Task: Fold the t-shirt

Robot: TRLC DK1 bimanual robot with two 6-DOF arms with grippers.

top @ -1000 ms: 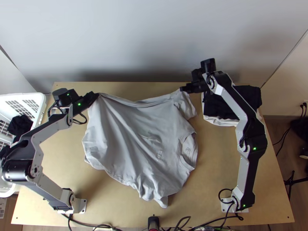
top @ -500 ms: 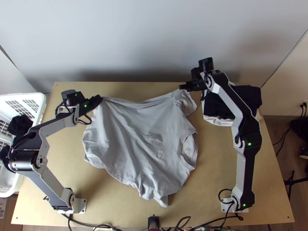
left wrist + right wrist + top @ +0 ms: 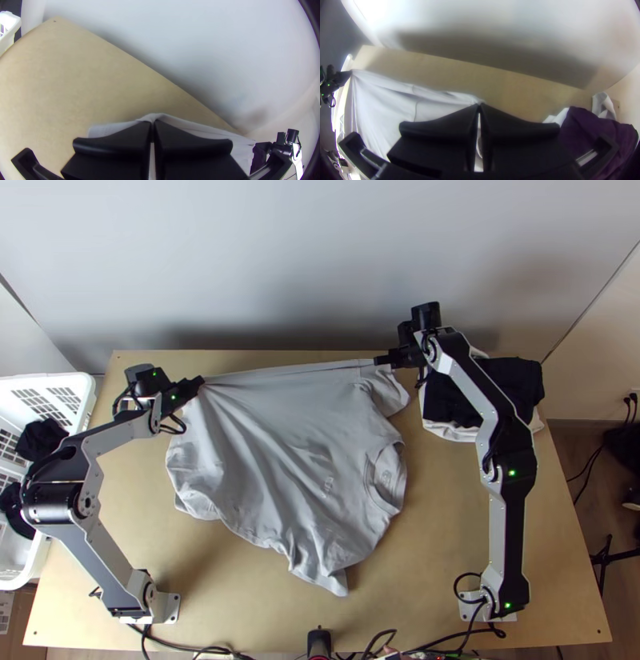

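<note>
Plainly, the grey t-shirt (image 3: 272, 444) lies below and between both grippers in the top view, its lowest tip reaching the lower middle of the frame. Its collar (image 3: 386, 478) points right, right of centre, and its long axis slants from upper left to lower right. Farther up, the top edge runs taut: the left gripper (image 3: 198, 382) pinches its upper-left corner, the right gripper (image 3: 379, 362) its upper-right part.
</note>
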